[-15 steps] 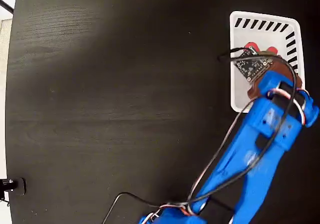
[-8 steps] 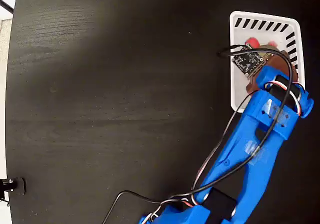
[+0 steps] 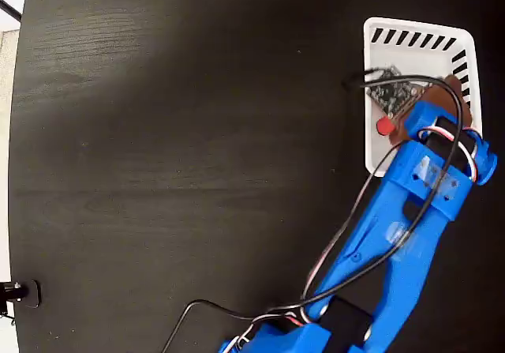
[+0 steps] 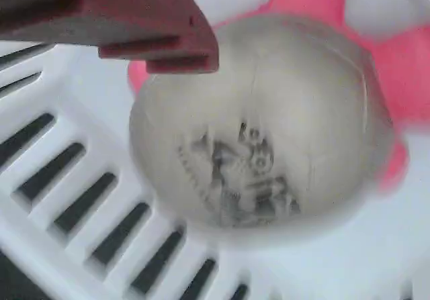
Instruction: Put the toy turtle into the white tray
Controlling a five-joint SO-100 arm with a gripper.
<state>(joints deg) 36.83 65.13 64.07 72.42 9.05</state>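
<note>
A dark printed logo on the toy turtle (image 4: 259, 122) shell; too blurred to read.

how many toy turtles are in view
1. The toy turtle is inside the white tray, filling the wrist view beside the slotted wall; from above only a red bit shows by the blue arm, which could be hiding others.

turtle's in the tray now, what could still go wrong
The turtle lies right against the slotted wall of the tray, so it may sit tilted rather than flat. One red finger of the claw hangs over the shell's edge; lifting away could clip the turtle. The arm crosses the tray's near edge and could nudge it.
</note>
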